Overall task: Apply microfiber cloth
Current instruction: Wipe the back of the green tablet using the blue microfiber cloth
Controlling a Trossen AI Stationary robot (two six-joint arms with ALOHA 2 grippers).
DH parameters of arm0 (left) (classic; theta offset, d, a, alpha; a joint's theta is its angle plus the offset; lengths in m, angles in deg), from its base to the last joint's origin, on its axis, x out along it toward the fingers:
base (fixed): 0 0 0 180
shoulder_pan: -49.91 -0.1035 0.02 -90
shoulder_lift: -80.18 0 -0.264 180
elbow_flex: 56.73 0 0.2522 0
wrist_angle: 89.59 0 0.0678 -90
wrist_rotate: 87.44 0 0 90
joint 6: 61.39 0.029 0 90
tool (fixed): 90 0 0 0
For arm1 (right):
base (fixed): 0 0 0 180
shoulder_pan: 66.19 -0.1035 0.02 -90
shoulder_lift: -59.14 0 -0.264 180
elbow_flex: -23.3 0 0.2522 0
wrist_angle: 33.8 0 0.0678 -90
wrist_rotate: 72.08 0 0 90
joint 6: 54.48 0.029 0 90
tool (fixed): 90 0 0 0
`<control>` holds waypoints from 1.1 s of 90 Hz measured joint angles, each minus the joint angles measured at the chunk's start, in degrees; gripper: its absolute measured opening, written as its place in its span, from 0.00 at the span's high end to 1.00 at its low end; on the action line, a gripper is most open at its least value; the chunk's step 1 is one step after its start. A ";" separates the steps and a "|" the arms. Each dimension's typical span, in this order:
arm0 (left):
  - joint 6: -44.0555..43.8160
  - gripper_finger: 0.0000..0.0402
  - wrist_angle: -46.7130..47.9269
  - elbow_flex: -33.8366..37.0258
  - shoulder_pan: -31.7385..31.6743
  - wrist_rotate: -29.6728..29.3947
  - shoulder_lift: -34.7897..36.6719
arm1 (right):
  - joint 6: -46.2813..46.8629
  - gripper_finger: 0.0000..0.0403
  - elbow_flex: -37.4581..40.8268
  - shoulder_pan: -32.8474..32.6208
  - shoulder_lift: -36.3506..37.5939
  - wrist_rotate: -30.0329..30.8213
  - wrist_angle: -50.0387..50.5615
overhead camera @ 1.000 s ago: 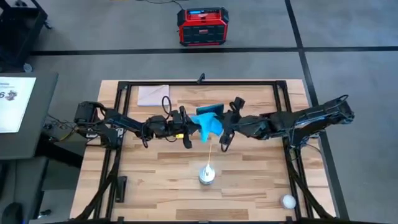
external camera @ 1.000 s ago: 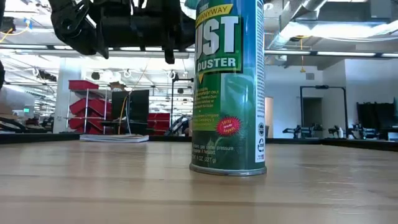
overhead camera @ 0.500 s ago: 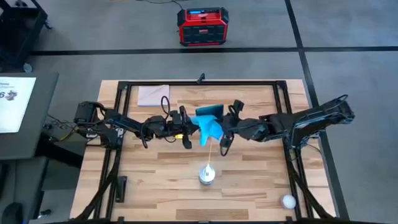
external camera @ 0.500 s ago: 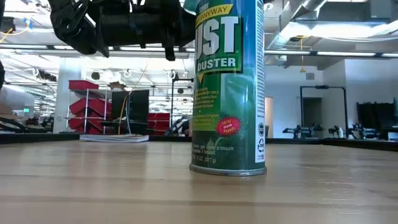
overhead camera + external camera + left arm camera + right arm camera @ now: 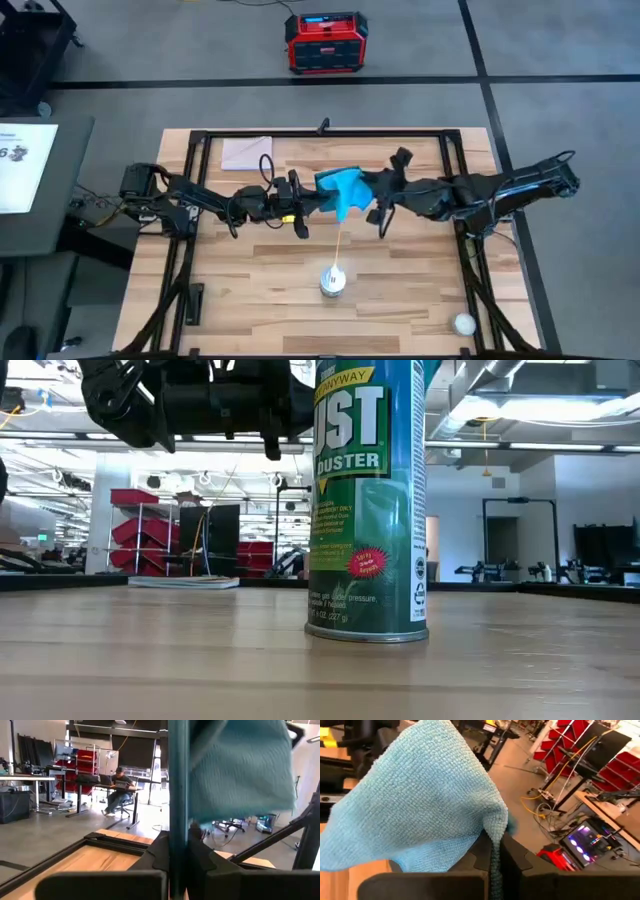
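Note:
My left gripper (image 5: 312, 198) is shut on a dark teal device (image 5: 332, 179), a rigid slab that shows edge-on in the left wrist view (image 5: 178, 795). The sky-blue microfiber cloth (image 5: 351, 189) lies against the device's right side. It is held by my right gripper (image 5: 376, 196), which is shut on it. Both hover over the middle of the table. In the left wrist view the cloth (image 5: 240, 770) hangs beside the slab. My left gripper pinches the device's lower edge (image 5: 178, 851) between its two fingers, coming level from the table's left. The slab stands on edge, lifted clear of the table. My right gripper pinches a bunched fold of the cloth (image 5: 495, 851) between its fingers, coming from the table's right. The rest of the cloth spreads away from the fingers toward the device, clear of the table.
A green duster can (image 5: 333, 280) with a thin straw stands near the front middle, and fills the low view (image 5: 368, 500). A pale sheet (image 5: 246, 152) lies at the far left and a white ball (image 5: 462, 323) at the near right. A black frame (image 5: 320, 133) rims the table.
My right gripper has carried the cloth toward the table's far edge and a little to the right. The cloth hung lower beside the device before. It now sits higher against the device's right side. My left gripper has kept the device still.

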 joint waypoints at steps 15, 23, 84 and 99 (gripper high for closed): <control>0.08 0.99 0.05 0.02 0.00 0.22 0.00 | 1.82 1.00 -0.04 0.00 0.64 0.10 2.30; 0.13 0.99 0.02 0.02 0.00 0.25 0.00 | 3.16 1.00 -0.04 0.00 0.62 0.05 3.37; 0.92 0.99 -0.67 0.02 0.02 0.60 0.00 | 7.68 1.00 -0.09 -1.58 -7.09 -5.33 3.42; 2.25 0.99 -0.82 0.25 0.02 0.62 0.00 | 9.45 1.00 -0.09 -1.65 -7.84 -6.52 6.56</control>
